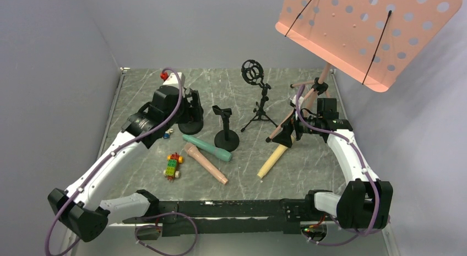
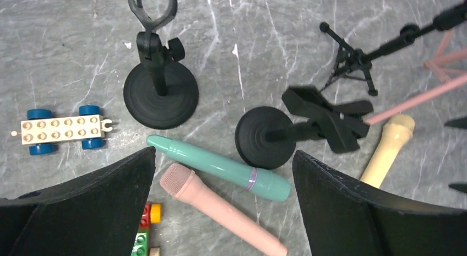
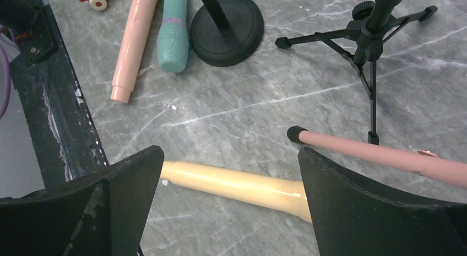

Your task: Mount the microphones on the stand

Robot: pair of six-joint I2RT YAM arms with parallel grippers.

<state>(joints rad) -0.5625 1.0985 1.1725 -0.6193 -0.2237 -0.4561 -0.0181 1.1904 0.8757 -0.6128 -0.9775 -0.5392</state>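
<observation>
Counted on the grey marble-veined desk: three slim plastic microphones lying flat, unmounted. Teal-green microphone beside salmon-pink microphone mid-desk, pale yellow microphone apart on the right. Three black stands upright: round-based clip stand, second round-based stand, tripod stand. One pink perforated music stand. Left claw and right claw spread wide, empty. Plain grey walls.

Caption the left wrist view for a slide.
Open left gripper above the teal microphone and pink microphone, both lying flat beside a black round-base stand, unmounted.

Even, soft, shadowless light; sharp focus.
</observation>
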